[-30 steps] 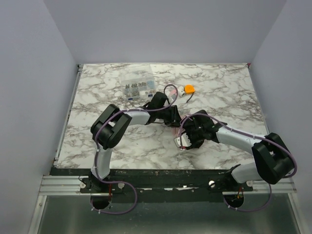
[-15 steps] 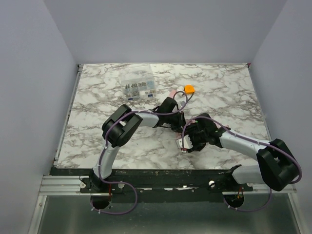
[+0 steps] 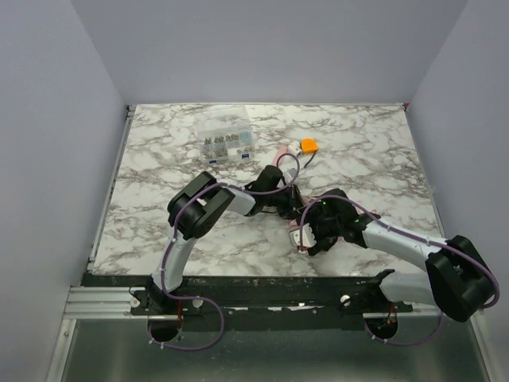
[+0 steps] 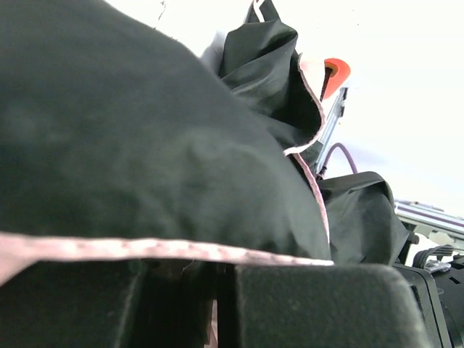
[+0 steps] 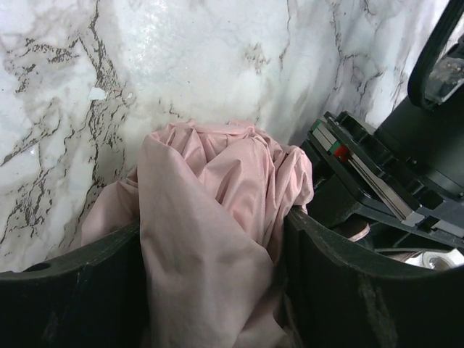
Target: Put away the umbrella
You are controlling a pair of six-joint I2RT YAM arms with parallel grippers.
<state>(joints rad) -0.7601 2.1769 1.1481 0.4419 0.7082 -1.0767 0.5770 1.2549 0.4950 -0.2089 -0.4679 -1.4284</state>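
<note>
Item: umbrella (image 5: 210, 239), pale pink fabric with dark lining, collapsed into a bunch, lying near the middle of the marbled tabletop (image 3: 159, 175) where the two arms meet. Right fingers (image 5: 348, 290): part open around a crumpled fold of the pink fabric, which fills the gap between them. Left fingers (image 4: 326, 304): pressed under dark, pink-edged canopy cloth that covers most of their camera view; cannot tell whether they are grasping or released. Also on the tabletop: clear compartment box (image 3: 227, 142) toward the far edge, and a small orange gadget (image 3: 308, 145) to its right, apart from the box.
</note>
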